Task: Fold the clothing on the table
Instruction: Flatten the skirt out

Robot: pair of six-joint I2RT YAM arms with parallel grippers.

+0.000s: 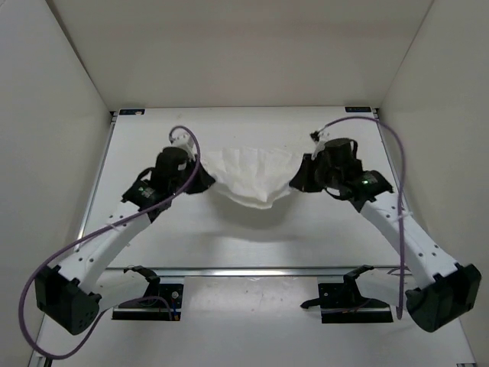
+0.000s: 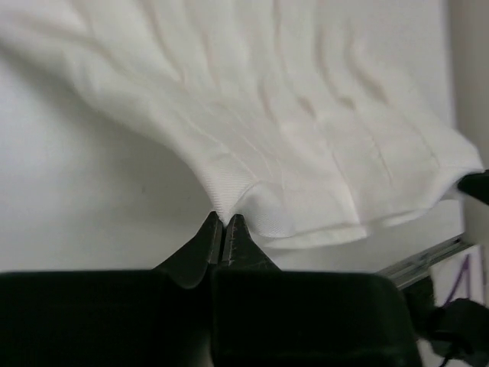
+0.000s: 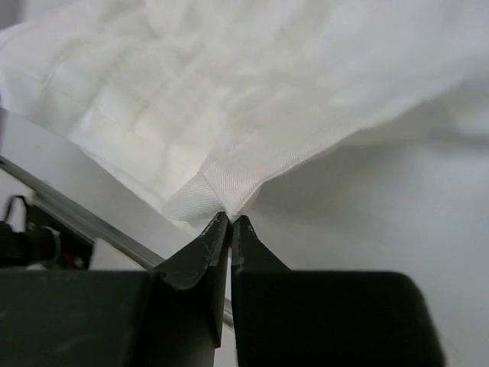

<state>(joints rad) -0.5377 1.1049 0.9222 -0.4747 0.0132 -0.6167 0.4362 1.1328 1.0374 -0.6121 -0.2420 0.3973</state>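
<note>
Clothing (image 1: 250, 177) sits mid-frame in the overhead view, held at both ends over the white worktop (image 1: 252, 252), its pleated middle sagging toward the bottom of the frame; from above I cannot quite tell whether that sag touches the surface. At bottom centre of my left wrist view the left pincer (image 2: 223, 223) is pinched tight on a hemmed corner of the fabric, which fans up and to the right. In the right wrist view the right pincer (image 3: 230, 219) is likewise closed on a folded hem corner, cloth spreading across the upper frame.
</note>
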